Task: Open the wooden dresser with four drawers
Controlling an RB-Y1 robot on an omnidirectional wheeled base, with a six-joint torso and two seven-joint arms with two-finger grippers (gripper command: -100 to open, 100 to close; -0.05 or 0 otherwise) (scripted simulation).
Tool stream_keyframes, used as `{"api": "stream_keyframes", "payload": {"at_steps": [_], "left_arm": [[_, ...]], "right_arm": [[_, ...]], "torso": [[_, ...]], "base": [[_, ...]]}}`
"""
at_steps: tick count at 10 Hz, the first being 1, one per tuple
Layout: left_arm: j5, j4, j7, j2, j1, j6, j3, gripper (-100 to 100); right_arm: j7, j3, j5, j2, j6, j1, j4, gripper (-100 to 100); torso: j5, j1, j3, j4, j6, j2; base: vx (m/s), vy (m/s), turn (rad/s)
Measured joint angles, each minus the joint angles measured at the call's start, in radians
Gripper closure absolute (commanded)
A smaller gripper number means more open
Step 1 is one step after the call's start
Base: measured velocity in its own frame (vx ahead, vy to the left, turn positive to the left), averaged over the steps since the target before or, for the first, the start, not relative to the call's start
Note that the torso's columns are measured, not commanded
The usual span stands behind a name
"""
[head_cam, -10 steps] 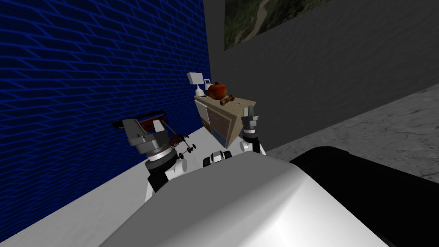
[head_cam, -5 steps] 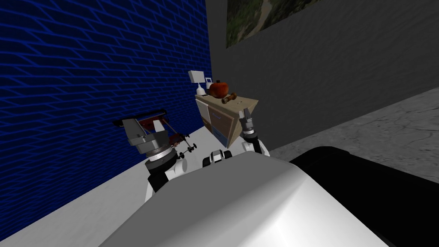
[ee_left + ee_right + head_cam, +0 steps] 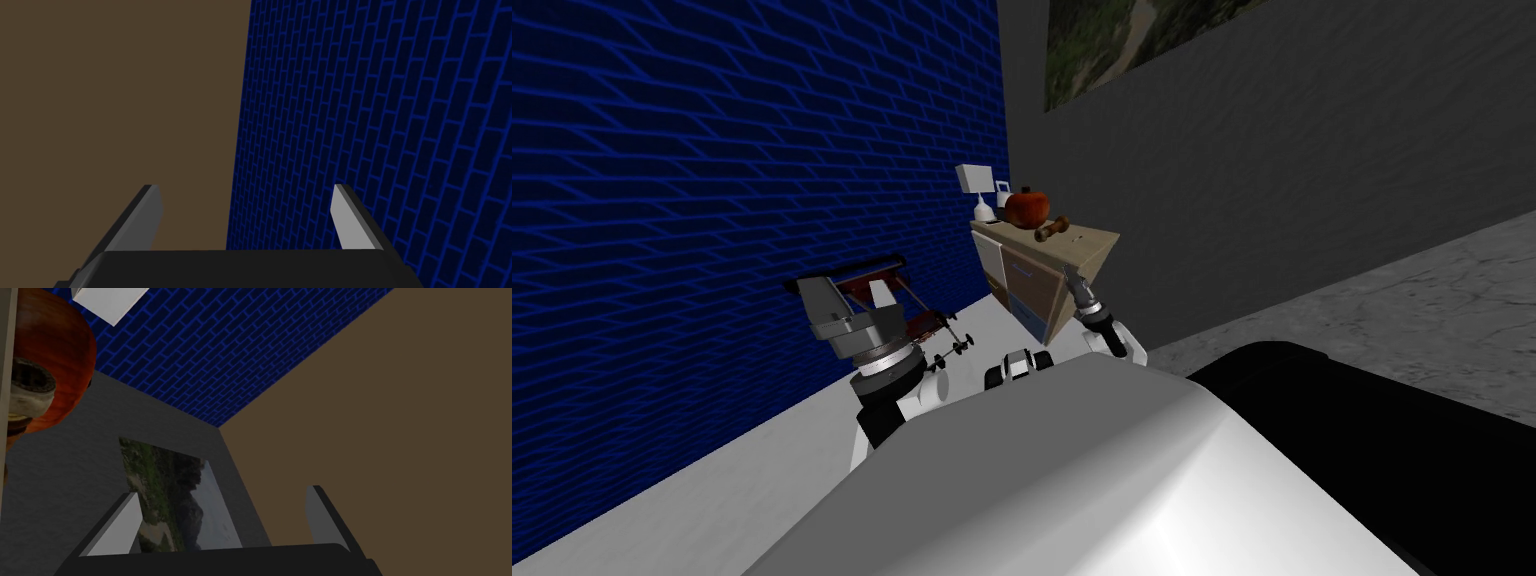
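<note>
The dresser is light wood with white, brown and blue drawer fronts and stands in the corner where the blue brick wall meets the grey wall. Its drawer fronts look flush. My right gripper is at the dresser's near front corner, just below the top, fingers pointing upward. In the right wrist view this gripper is open with nothing between its fingers, and the dresser's top edge runs beside it. My left gripper is raised off to the left, away from the dresser. In its wrist view the left gripper is open and empty.
On the dresser top stand a white lamp, a red pumpkin and a small wooden dumbbell. A red stroller sits on the floor by the blue brick wall. A landscape picture hangs on the grey wall.
My right gripper has turned edge-on and dropped slightly toward the dresser's front corner. The head view has shifted a little. The left arm is unchanged.
</note>
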Motion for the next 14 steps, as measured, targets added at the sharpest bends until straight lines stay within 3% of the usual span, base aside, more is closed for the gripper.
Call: {"api": "stream_keyframes", "payload": {"at_steps": [7, 10, 14], "left_arm": [[0.0, 0.0, 0.0, 0.0, 0.0, 0.0, 0.0, 0], [0.0, 0.0, 0.0, 0.0, 0.0, 0.0, 0.0, 0], [0.0, 0.0, 0.0, 0.0, 0.0, 0.0, 0.0, 0]], "right_arm": [[0.094, -0.04, 0.165, -0.198, -0.023, 0.002, 0.117, -100], [0.137, -0.049, 0.245, -0.271, -0.015, 0.01, 0.144, -100], [0.183, -0.064, 0.337, -0.374, -0.01, -0.006, 0.207, -100]], "torso": [[0.0, -0.001, 0.0, 0.0, 0.0, 0.001], [-0.001, -0.002, 0.0, 0.0, 0.0, 0.0], [0.0, -0.002, 0.001, 0.0, 0.0, 0.001]], "base": [[0.015, 0.078, 0.005], [0.017, 0.073, 0.011], [0.013, 0.074, 0.023]]}}
